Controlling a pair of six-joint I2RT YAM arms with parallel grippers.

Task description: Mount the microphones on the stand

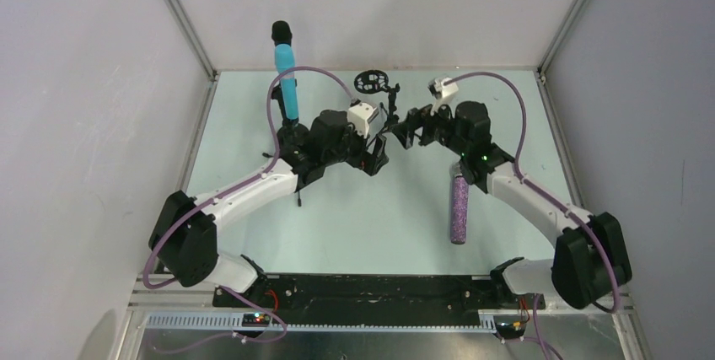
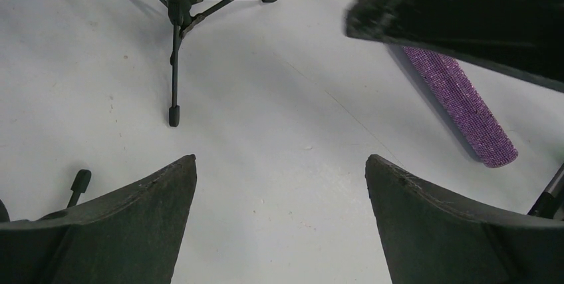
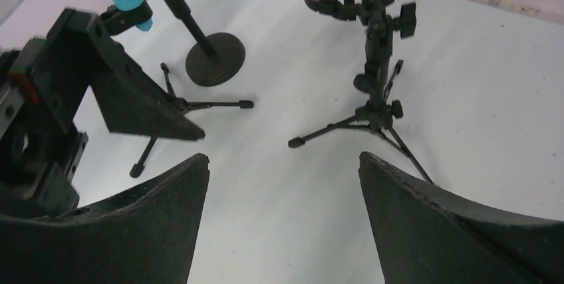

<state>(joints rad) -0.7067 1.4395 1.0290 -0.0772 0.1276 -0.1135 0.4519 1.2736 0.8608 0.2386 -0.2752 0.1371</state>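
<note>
on the surface (image 1: 371, 217) beside the right forearm (image 1: 516, 189) lies the purple microphone (image 1: 459, 208), long axis near-to-far, on the near side of the right hand (image 3: 281, 157); that and the left hand (image 2: 281, 157) gape wide, empty.

1. A pale counter (image 1: 354, 225), faintly green-white in the top view, fills the middle of the scene. In the wrist views it looks matte white with small specks.
2. Plain white panels close it in: a back wall (image 1: 371, 6), a left wall (image 1: 76, 124) and a right wall (image 1: 649, 107).
3. Silvery metal posts (image 1: 181, 14) run up from the far corners.
4. A black plate (image 1: 379, 288) and a grey slotted duct (image 1: 362, 322) line the near edge.
5. The light is soft and even, and the shadows are faint.
</note>
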